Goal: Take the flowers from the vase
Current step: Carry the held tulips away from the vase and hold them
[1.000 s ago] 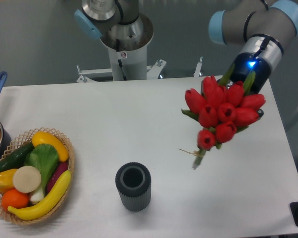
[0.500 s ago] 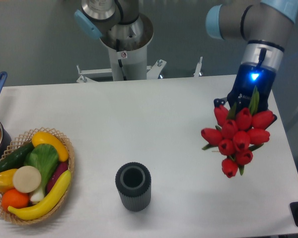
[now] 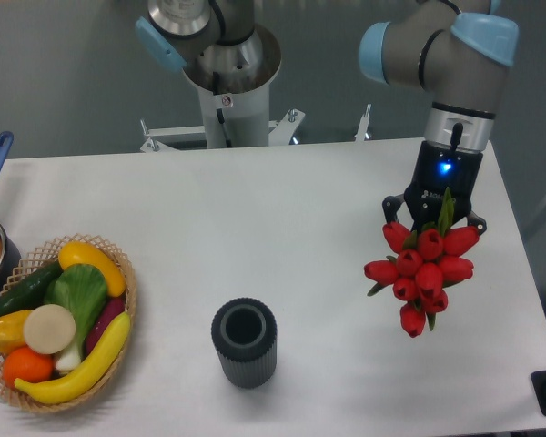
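Flowers [image 3: 423, 270] out of vase [image 3: 244, 342], held at right.
Gripper [image 3: 430, 217] fingers clamped on the bunch above the worktop [image 3: 255, 228]; vase upright, well apart, near-centre.

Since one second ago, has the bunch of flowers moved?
Yes. The flowers, held at the tool, have moved right and toward the table's front edge, while the vase stayed in place.

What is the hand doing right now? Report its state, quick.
Hand: closed on the flowers, held out to the right of the vase, which stands empty.
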{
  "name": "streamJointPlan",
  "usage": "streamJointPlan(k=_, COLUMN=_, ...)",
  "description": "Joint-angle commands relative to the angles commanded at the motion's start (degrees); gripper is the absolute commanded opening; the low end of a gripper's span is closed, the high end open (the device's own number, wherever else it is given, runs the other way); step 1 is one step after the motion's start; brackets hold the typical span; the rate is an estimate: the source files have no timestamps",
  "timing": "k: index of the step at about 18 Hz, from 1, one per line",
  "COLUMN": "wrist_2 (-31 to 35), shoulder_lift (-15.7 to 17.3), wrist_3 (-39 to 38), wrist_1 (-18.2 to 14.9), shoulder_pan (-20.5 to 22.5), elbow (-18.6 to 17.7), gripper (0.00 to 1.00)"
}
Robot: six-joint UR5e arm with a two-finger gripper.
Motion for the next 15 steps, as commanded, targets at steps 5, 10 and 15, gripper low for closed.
streamJointPlan(k=5, wrist_2=6.7, shoulder_lift=-1.6, wrist_3=0.0, wrist_1=-3.4, shoulder_pan=-1.6, elbow=2.9, gripper=0.03)
streamJointPlan(k=10, wrist_2=15.5, shoulder_lift=-3.9, wrist_3=0.0, wrist_1=-6.6, shoulder_pan=-4.3, elbow=5.3, gripper=0.04)
streamJointPlan(k=15, wrist_2=19.8, shoulder_lift=-5.0, wrist_3=5.8, wrist_1=-14.5, shoulder_pan=-5.6, elbow=8.0, gripper=0.05)
